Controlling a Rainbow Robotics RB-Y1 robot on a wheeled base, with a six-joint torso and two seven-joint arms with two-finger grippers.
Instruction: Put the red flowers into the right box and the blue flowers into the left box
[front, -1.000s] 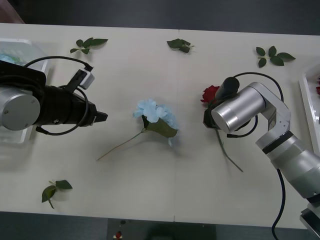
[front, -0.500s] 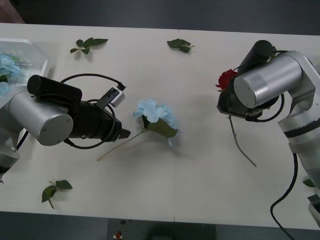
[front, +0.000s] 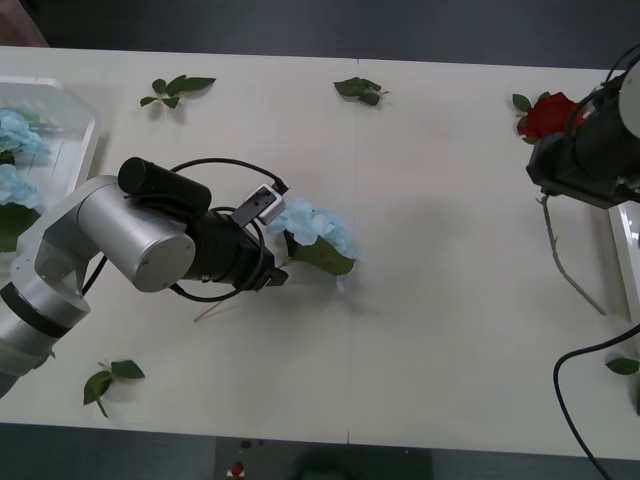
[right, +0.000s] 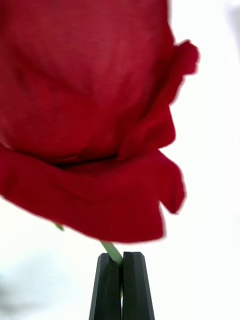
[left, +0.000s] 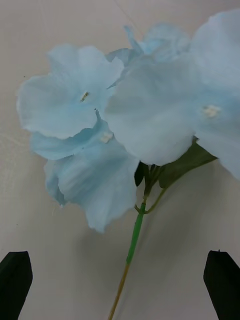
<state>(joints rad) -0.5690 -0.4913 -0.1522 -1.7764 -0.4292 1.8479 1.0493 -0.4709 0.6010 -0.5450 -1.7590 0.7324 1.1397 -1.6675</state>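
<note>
**A:** One small sprig of dark green leaves (front: 108, 381) lay nearest, at the front left of the pale cream tabletop (front: 420, 330). What was beyond it?

**B:** The left gripper (front: 275, 276), its black fingers (left: 15, 272) spread wide apart and holding nothing. It sat over the thin tan-green stem (front: 208, 313) of a pale blue, fluffy artificial hydrangea cluster (front: 312, 225) lying near the table's middle, its large green leaf (front: 325, 257) toward the front. In the left wrist view the stem (left: 132, 240) ran between the two open fingertips, touched by neither.

**A:** And the right side?

**B:** At the far right the right gripper (right: 120, 287) was clamped tight on the green stem (right: 112, 251) of an artificial red rose with a rounded bloom (front: 551, 114), pinching it just below the petals. The rose's long stem (front: 570, 262) hung down beside the raised white rim of the shallow plastic tray (front: 626, 252) at the table's right edge; whether the stem touched the table I could not tell.

**A:** Anything on the left?

**B:** A shallow translucent white plastic tray with rounded corners (front: 80, 135) at the left edge, with more pale blue clusters (front: 18, 130) inside it.

**A:** And farthest back?

**B:** Three loose green leaf sprigs along the far edge: one at the left (front: 178, 89), one in the middle (front: 359, 90), and one beside the held rose (front: 521, 102).
</note>
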